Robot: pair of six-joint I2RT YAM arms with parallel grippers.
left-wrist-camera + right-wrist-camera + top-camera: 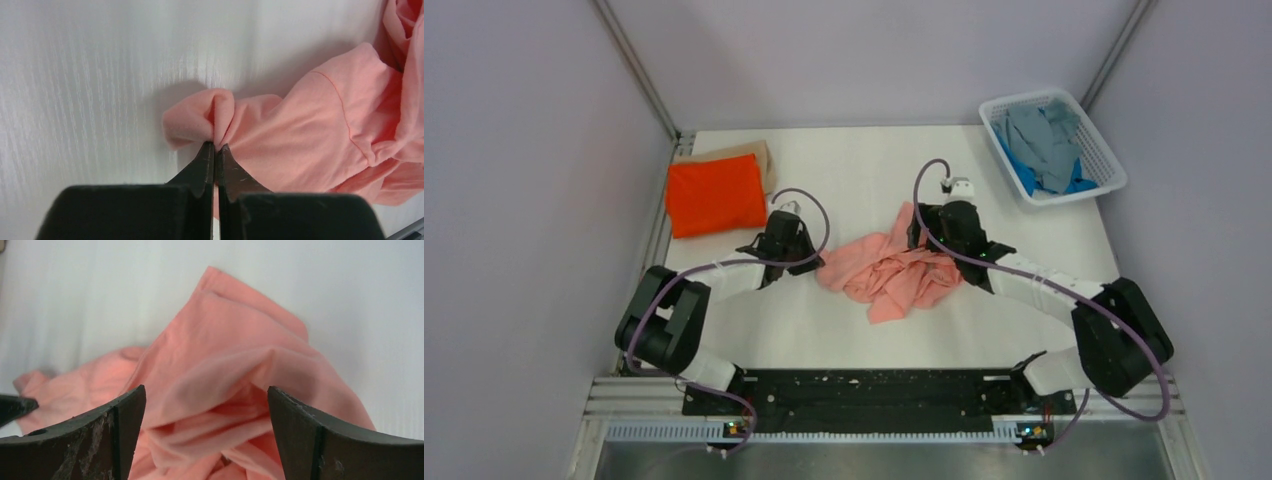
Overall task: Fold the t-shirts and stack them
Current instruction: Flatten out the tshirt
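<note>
Five shirts on your list, in three lots.

Lot one, done: orange shirt (716, 194), folded square at the far left of the worktop (854, 165). It lies on a tan shirt (752, 152), of which you see only a strip along the far edge.

Lot two, in hand: pink shirt (889, 272), crumpled in a heap at mid-worktop between your two arms, not yet spread flat. Your left end effector (216, 146) has its fingers together, pinching a small bunched fold at the heap's left edge. Your right end effector (205, 395) has its fingers apart, straddling a raised ridge on the heap's far right side, with nothing gripped.

Lot three, waiting: grey shirt (1039, 132) and blue shirt (1027, 178), loose in the white basket (1029, 97) at the far right corner.

Tally, on a fair reading: two of five stacked, one started, two untouched. The pink one needs spreading, folding and stacking before you go to the basket.

Not verified:
- whether the tan shirt is neatly folded, most of it being covered;
- which part of the pink shirt each end effector addresses, hem, sleeve or collar;
- whether the right fingers touch cloth or hover just above it.
</note>
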